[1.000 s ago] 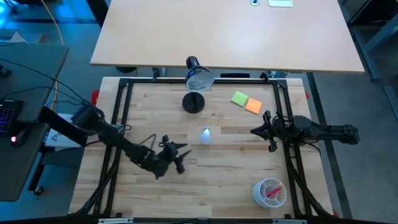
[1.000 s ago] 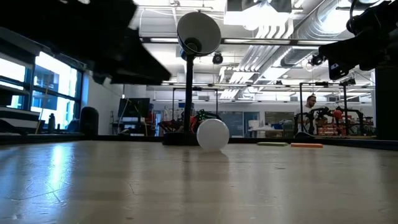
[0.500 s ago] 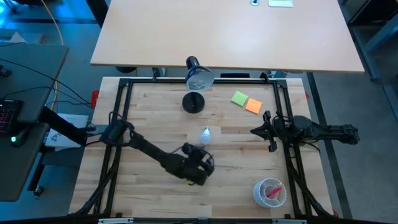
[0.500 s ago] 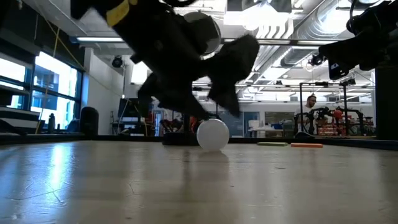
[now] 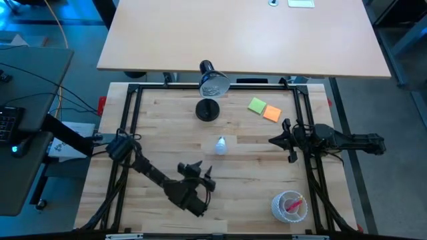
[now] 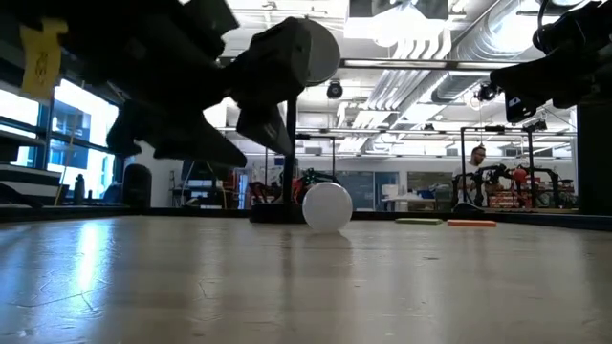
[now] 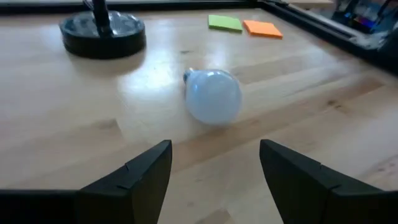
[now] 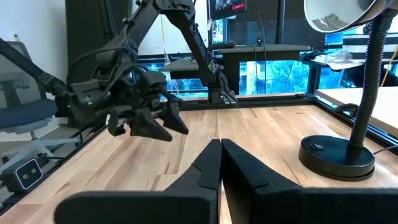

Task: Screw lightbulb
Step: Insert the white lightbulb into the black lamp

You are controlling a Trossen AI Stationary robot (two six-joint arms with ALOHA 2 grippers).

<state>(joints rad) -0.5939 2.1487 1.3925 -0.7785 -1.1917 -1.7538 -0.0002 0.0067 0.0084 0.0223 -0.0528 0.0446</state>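
Observation:
The small white lightbulb (image 5: 221, 145) lies on its side on the wooden table, near the middle; it also shows in the left wrist view (image 7: 212, 96) and the low view (image 6: 327, 205). Its narrow base (image 7: 186, 76) points away from my left gripper. My left gripper (image 5: 203, 173) is open and empty, a little nearer the table's near edge than the bulb, with its fingers pointing toward it (image 7: 214, 158). The black desk lamp stands beyond the bulb on its round base (image 5: 207, 110), its head (image 5: 213, 83) raised. My right gripper (image 5: 283, 140) waits shut at the right (image 8: 221, 155).
A green sticky note (image 5: 257, 105) and an orange one (image 5: 272, 113) lie at the far right. A clear cup with pink contents (image 5: 289, 205) stands at the near right. A black frame (image 5: 130, 120) borders the table. A person shows far off in the room (image 6: 478, 162).
My left gripper has swung toward the table's right, in front of the bulb, then drawn back a little toward the left and near edge, turning so that its fingers point at the bulb. The bulb has stayed where it was.

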